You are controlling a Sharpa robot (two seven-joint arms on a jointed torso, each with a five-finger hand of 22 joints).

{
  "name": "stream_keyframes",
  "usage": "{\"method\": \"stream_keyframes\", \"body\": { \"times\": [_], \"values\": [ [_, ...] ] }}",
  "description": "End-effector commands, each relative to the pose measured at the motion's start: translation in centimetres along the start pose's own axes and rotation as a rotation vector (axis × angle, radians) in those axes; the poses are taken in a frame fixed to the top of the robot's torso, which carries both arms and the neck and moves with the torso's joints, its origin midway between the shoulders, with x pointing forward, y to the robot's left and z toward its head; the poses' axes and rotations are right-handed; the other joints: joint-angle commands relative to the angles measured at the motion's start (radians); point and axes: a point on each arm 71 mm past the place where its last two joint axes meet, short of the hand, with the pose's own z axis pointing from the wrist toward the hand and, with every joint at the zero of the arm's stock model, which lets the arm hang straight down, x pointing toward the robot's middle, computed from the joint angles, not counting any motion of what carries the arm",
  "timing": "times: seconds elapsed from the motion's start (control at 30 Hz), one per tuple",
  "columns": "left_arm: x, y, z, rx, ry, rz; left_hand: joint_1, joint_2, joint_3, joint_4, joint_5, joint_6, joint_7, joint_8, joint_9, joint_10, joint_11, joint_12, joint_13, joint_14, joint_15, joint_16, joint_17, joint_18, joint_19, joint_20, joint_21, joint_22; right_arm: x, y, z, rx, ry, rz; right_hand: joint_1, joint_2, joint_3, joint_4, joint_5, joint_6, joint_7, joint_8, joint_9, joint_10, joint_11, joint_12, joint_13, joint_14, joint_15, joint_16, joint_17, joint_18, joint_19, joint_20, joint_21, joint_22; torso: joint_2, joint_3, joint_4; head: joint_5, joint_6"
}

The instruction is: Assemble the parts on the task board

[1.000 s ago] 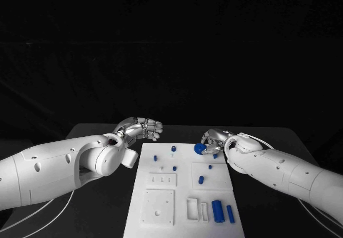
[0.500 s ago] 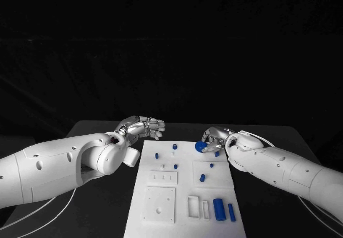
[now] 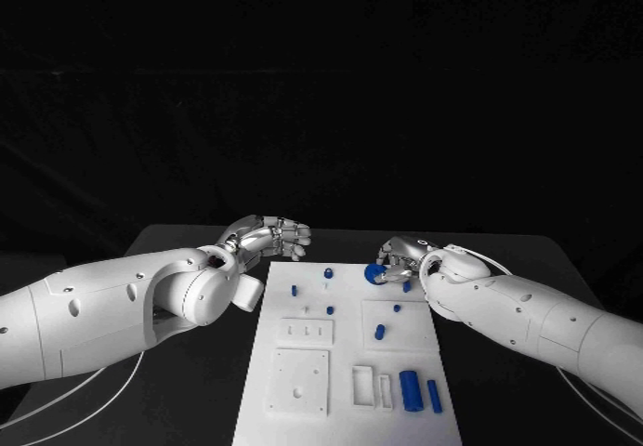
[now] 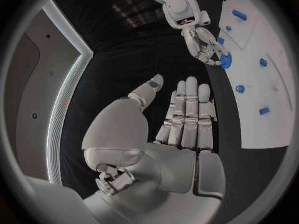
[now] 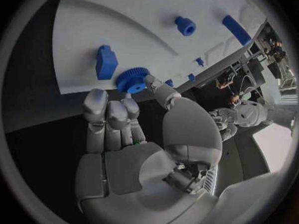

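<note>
Right hand (image 3: pixel 400 258): fingers around a blue gear (image 3: pixel 375 274), not yet gripped, resting on the task board (image 3: pixel 302 390) at its far right corner.
Left hand (image 3: pixel 269 238): empty, fingers loosely extended, beside the board's far left corner.
Risk: a shallow pinch could have let the gear tilt or drop, missing its seat beside the blue block (image 5: pixel 106 62).

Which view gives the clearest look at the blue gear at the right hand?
The right wrist view: the gear sits close, its toothed rim plain, resting on the board at the right hand's fingertips. The head view shows it as a small blue disc; the left wrist view shows it far off.
</note>
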Motion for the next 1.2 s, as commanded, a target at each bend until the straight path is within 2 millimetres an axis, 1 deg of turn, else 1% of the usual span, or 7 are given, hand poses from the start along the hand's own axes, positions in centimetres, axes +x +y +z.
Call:
{"method": "stream_keyframes", "body": {
  "times": [0.03, 0.27, 0.43, 0.57, 0.87, 1.1, 1.2],
  "values": [
    [0.2, -0.2, 0.0, 0.009, 0.015, 0.001, -0.012, 0.000, 0.000, -0.004, -0.002, 0.005, -0.001, -0.006, 0.001, 0.005, 0.001, -0.003, 0.001, 0.004, 0.004, -0.004, 0.001, 0.011, -0.009, 0.000, 0.006, 0.019, 0.9, 0.1, -0.1, 0.011, 0.049, -0.022, -0.012, 0.001, 0.000, 0.008, 0.006, 0.031, 0.022, 0.007, 0.002, 0.001, -0.008, 0.000, -0.002, 0.000, -0.004, 0.002, 0.002, 0.107, -0.001, -0.008, 0.005, 0.020, 0.000, 0.0010, 0.0000, 0.000, 0.000],
    [0.2, -0.2, 0.0, 0.008, 0.017, 0.001, -0.012, 0.000, 0.001, -0.004, -0.002, 0.005, -0.001, -0.006, 0.001, 0.005, 0.001, -0.003, 0.001, 0.004, 0.003, -0.004, 0.001, 0.011, -0.009, 0.000, 0.006, 0.018, 1.0, 0.2, -0.1, 0.007, 0.058, -0.048, -0.022, 0.009, 0.001, 0.018, 0.010, 0.041, 0.018, 0.010, 0.004, 0.000, -0.012, -0.001, -0.003, 0.000, -0.008, 0.000, 0.007, 0.107, -0.004, -0.010, 0.008, 0.020, 0.000, 0.0010, -0.0004, 0.000, 0.001],
    [0.2, -0.2, 0.0, 0.008, 0.017, 0.001, -0.012, 0.000, 0.001, -0.004, -0.002, 0.005, -0.001, -0.006, 0.001, 0.005, 0.001, -0.003, 0.001, 0.004, 0.003, -0.004, 0.001, 0.011, -0.009, -0.001, 0.006, 0.018, 1.1, 0.1, -0.1, 0.004, 0.054, -0.094, 0.003, 0.013, 0.023, 0.007, -0.010, 0.050, 0.015, 0.011, 0.005, 0.001, -0.016, 0.000, -0.003, 0.001, -0.011, -0.003, 0.012, 0.107, -0.006, -0.012, 0.012, 0.020, 0.000, 0.0016, 0.0000, -0.001, 0.001],
    [0.2, -0.2, 0.0, 0.007, 0.017, 0.001, -0.011, 0.000, 0.002, -0.005, -0.002, 0.005, -0.001, -0.006, 0.001, 0.005, 0.001, -0.003, 0.001, 0.004, 0.003, -0.004, 0.002, 0.011, -0.009, -0.001, 0.006, 0.018, 1.2, 0.5, -0.1, -0.011, 0.043, -0.150, 0.030, 0.006, 0.044, -0.009, -0.023, 0.053, 0.014, 0.010, 0.005, 0.001, -0.016, -0.002, -0.005, 0.003, -0.012, -0.005, 0.017, 0.107, -0.007, -0.012, 0.016, 0.020, 0.001, 0.0023, -0.0010, 0.000, 0.001],
    [0.2, -0.2, 0.0, 0.007, 0.017, 0.001, -0.011, 0.000, 0.002, -0.005, -0.003, 0.005, -0.001, -0.006, 0.001, 0.005, 0.001, -0.003, 0.001, 0.005, 0.003, -0.005, 0.002, 0.011, -0.009, -0.001, 0.006, 0.018, 2.0, 1.0, -0.3, -0.038, 0.031, -0.234, 0.057, -0.009, 0.071, -0.031, -0.018, 0.059, 0.014, 0.009, 0.005, 0.006, -0.016, -0.001, -0.006, 0.006, -0.011, -0.009, 0.024, 0.107, -0.007, -0.007, 0.023, 0.019, 0.001, 0.0028, -0.0004, -0.002, -0.002],
    [0.2, -0.2, 0.0, 0.007, 0.018, 0.001, -0.012, 0.000, 0.003, -0.005, -0.003, 0.004, -0.001, -0.006, 0.001, 0.005, 0.001, -0.003, 0.001, 0.005, 0.003, -0.005, 0.002, 0.011, -0.009, -0.001, 0.006, 0.018, 2.5, 1.1, -0.4, -0.040, 0.050, -0.222, 0.051, -0.011, 0.074, -0.026, -0.020, 0.065, 0.014, 0.010, 0.006, 0.010, -0.016, 0.001, -0.005, 0.008, -0.011, -0.011, 0.026, 0.107, -0.006, -0.004, 0.026, 0.018, 0.001, 0.0022, -0.0008, -0.001, -0.002],
    [0.2, -0.2, -0.1, 0.007, 0.017, 0.001, -0.012, 0.001, 0.003, -0.005, -0.003, 0.004, -0.001, -0.006, 0.001, 0.005, 0.001, -0.003, 0.001, 0.005, 0.003, -0.005, 0.002, 0.011, -0.009, -0.001, 0.007, 0.018, 2.6, 1.1, -0.4, -0.040, 0.055, -0.208, 0.038, -0.004, 0.079, -0.012, -0.019, 0.084, 0.009, 0.018, 0.010, 0.013, -0.020, 0.001, -0.006, 0.009, -0.015, -0.013, 0.030, 0.107, -0.006, 0.000, 0.028, 0.018, 0.001, 0.0025, -0.0007, -0.002, -0.003]
  ]
}}
